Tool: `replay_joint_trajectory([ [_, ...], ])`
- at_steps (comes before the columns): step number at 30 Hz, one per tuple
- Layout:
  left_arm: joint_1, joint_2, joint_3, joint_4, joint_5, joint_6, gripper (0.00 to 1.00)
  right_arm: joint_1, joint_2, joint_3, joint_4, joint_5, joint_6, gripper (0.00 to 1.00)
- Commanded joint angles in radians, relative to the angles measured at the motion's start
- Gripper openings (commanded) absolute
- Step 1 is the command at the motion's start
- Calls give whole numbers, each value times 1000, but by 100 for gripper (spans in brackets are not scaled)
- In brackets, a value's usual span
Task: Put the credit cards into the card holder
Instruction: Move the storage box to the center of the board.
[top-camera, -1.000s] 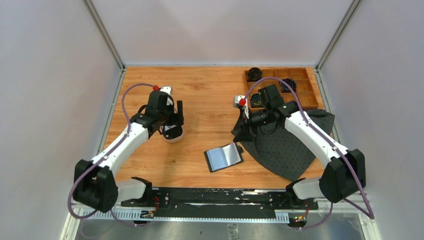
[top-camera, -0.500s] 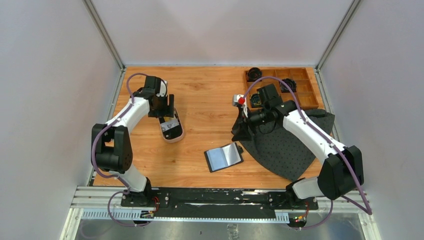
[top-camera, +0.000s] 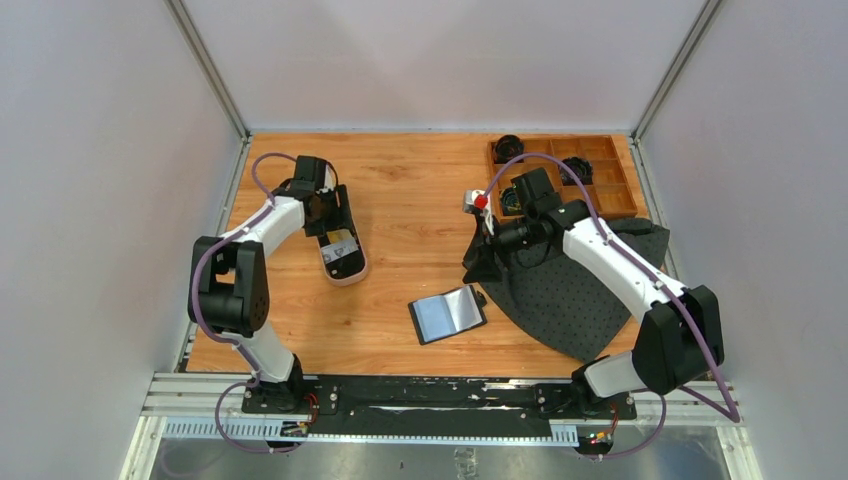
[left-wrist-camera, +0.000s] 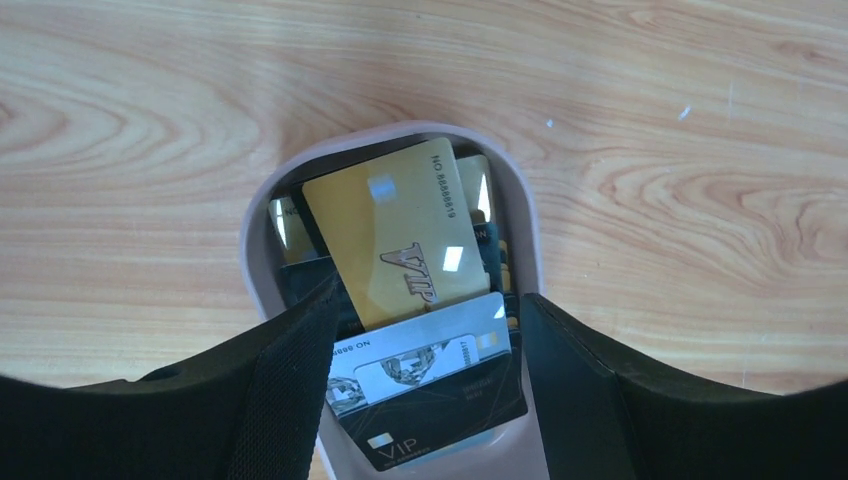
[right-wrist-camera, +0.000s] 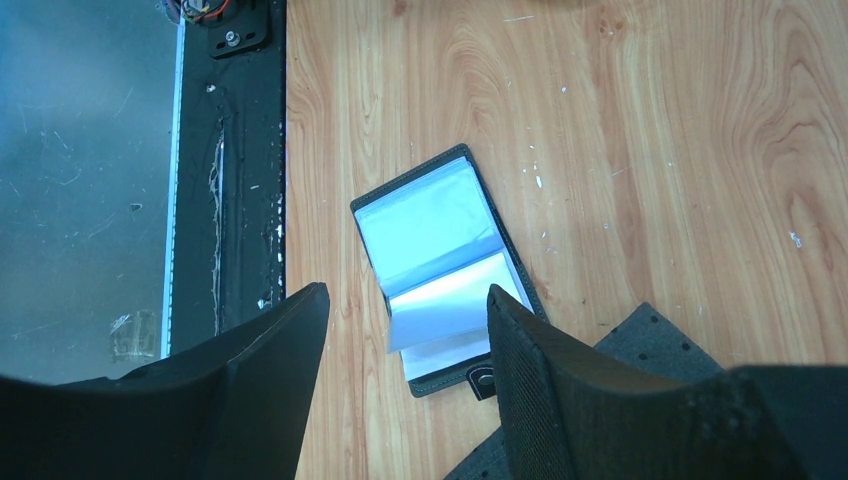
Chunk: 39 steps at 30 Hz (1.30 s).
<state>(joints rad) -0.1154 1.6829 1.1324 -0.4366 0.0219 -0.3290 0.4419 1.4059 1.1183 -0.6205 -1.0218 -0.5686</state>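
Observation:
The credit cards (left-wrist-camera: 395, 235) lie stacked in an oval pale-rimmed tray (left-wrist-camera: 255, 230): a half-silver, half-black one on top, partly covering a gold one. My left gripper (left-wrist-camera: 428, 300) hovers over the tray's end, open, with its fingers on either side of the cards. From above, that gripper (top-camera: 335, 226) is at the tray's (top-camera: 350, 278) far end. The card holder (top-camera: 447, 314) lies open on the wood, pale slots up, also seen below my right gripper (right-wrist-camera: 405, 300) as the card holder (right-wrist-camera: 440, 265). My right gripper (top-camera: 483, 262) is open and holds nothing.
A wooden compartment box (top-camera: 590, 175) with small dark items stands at the back right, a black round object (top-camera: 508, 147) in it. A dark perforated mat (top-camera: 580, 290) lies under the right arm, close to the card holder's corner. A black rail (top-camera: 400, 390) runs along the near edge.
My left arm has lowered its gripper at the tray's far end, jaws narrower. The right arm has barely shifted.

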Motion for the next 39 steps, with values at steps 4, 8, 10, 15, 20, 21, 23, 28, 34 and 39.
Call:
replay_joint_trajectory([
  [4,-11,1,-48,94,-91,-110,71,-10,17,-5,-5,-18,-5,63],
  [8,-18,-9,-76,130,-93,-115,71,-11,15,-5,-7,-19,-7,63],
  [10,-19,-12,-74,125,-64,-79,71,-10,14,-6,-8,-18,-8,63],
  [15,-27,-79,-94,103,-29,68,69,-12,11,-8,-8,-22,-10,63],
  [20,-27,-106,-90,73,-28,116,70,-11,13,-8,-11,-27,-11,62],
  [21,-26,-97,-81,67,-28,112,70,-12,13,-8,-11,-27,-11,62],
  [23,-26,-74,-60,52,-28,112,70,-11,9,-8,-12,-25,-12,62],
  [28,-26,-33,-33,44,-33,119,70,-18,-5,-10,-11,-27,-13,62],
  [34,-26,27,-2,41,-103,24,71,-20,-6,-12,-13,-34,-15,62],
  [39,-26,70,2,88,-129,-42,72,-21,-11,-14,-12,-35,-14,62],
])
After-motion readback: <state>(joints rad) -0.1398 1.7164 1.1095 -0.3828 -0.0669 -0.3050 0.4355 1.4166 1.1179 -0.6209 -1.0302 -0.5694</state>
